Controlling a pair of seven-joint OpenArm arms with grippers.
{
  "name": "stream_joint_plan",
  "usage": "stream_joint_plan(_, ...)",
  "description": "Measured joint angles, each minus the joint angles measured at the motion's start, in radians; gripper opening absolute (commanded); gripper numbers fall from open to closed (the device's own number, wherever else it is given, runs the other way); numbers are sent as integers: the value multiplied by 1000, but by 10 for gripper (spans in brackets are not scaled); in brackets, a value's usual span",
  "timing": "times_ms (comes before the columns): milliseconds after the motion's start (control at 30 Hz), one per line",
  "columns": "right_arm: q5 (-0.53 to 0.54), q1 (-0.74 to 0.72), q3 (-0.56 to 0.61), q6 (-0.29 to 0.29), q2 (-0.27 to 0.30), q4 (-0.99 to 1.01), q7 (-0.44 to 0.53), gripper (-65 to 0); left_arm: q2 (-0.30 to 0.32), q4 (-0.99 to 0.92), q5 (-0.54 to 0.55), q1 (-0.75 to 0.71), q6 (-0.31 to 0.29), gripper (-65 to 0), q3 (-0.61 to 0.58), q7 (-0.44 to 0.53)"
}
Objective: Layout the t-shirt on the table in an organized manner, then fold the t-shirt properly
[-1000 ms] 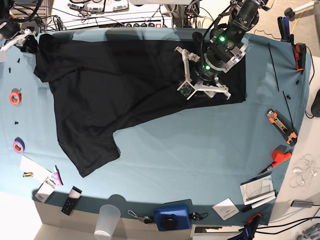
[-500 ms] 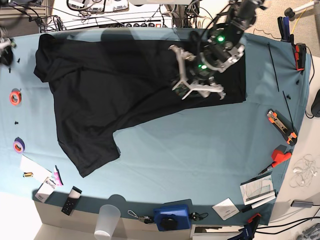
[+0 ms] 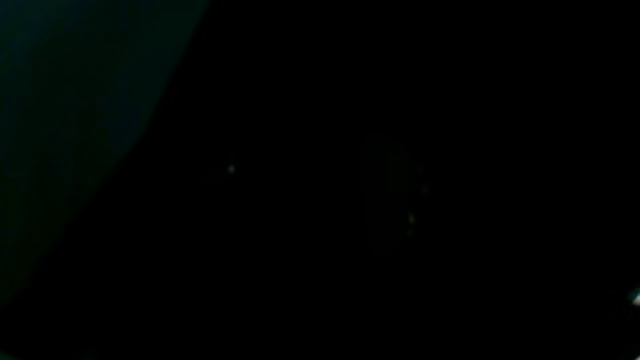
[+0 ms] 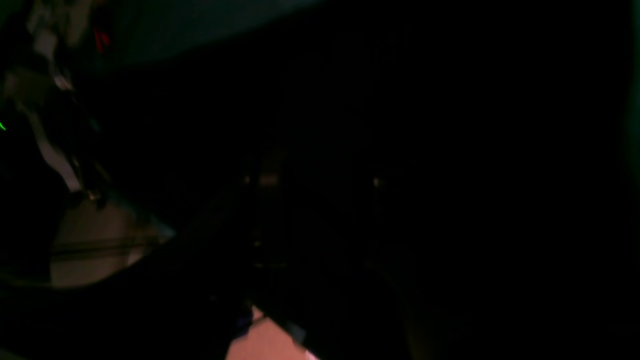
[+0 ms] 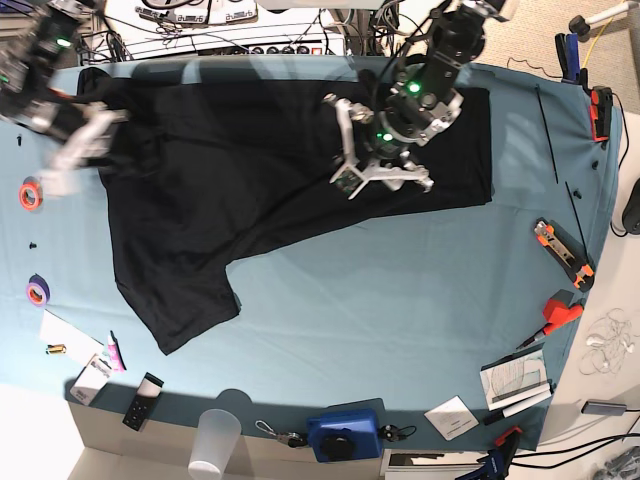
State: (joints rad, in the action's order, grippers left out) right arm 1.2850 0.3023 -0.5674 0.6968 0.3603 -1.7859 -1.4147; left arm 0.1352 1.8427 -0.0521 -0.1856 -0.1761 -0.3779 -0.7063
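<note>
On the teal table (image 5: 400, 290): one black t-shirt (image 5: 220, 190), spread; above it two pincers, left pincer (image 5: 375, 165) open, right pincer (image 5: 75, 150) blurred, state unclear.

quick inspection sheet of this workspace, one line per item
surface: table in teal cloth, near half mostly bare
job's things: black t-shirt spread across the far half, not folded, one sleeve trailing toward the near left
clutter: tape rolls at left edge; plastic cup and blue box at near edge; hand tools at right
grippers: left claw open over the shirt; right claw blurred at the shirt's far left, state unclear
cables: bundle behind the far edge
surroundings: wrist views too dark to read
</note>
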Motion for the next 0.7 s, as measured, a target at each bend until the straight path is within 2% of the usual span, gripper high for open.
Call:
stream_joint_plan(100, -32, 0, 85, 0, 2, 0, -2, -448, 1, 0, 0, 6, 0, -338, 0, 4)
stream_joint_plan(267, -124, 0, 201, 0, 2, 1, 2, -448, 1, -2, -51, 14, 35, -392, 0, 1)
stream_joint_plan(367, -139, 0, 256, 0, 2, 1, 2, -448, 0, -32, -51, 15, 10, -393, 0, 2)
stream_joint_plan(533, -181, 0, 280, 0, 3, 1, 9, -448, 0, -49, -41, 17, 1, -393, 0, -3)
stream_joint_plan(567, -181, 0, 280, 0, 3, 1, 15, -448, 0, -49, -41, 16, 19, -394, 0, -2)
stream_joint_plan(633, -181, 0, 280, 0, 3, 1, 16, -448, 0, -50, -50, 16, 21, -433, 0, 5)
stream_joint_plan(700, -181, 0, 280, 0, 2, 1, 16, -448, 0, -50, -61, 16, 14, -515, 0, 5)
